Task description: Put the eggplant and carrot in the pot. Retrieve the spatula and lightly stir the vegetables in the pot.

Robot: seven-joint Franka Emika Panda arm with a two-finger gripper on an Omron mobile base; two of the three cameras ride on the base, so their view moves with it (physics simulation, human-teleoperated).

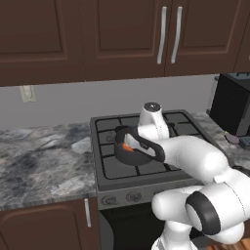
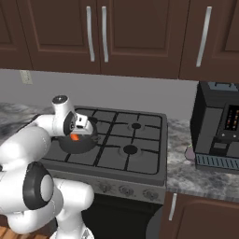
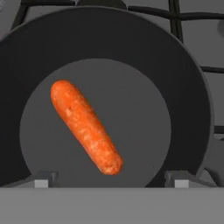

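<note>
One small bright orange tapered carrot (image 3: 85, 127) lies loose on the floor of the round dark grey metal pot (image 3: 188, 87), which sits on the black stove grate (image 2: 135, 140). My claw (image 3: 109, 181) hangs just above it, fingers spread wide apart and gripping nothing.

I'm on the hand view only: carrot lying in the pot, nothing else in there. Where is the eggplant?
Observer: A purple thing lies on the counter right of the stove, against the black appliance: likely the eggplant.
Operator: Which burner is the pot on?
Observer: The pot stands on the front left burner; the other grates are bare.
Operator: Where is the hand?
Observer: The gripper hangs right over the pot, above the carrot.
</note>
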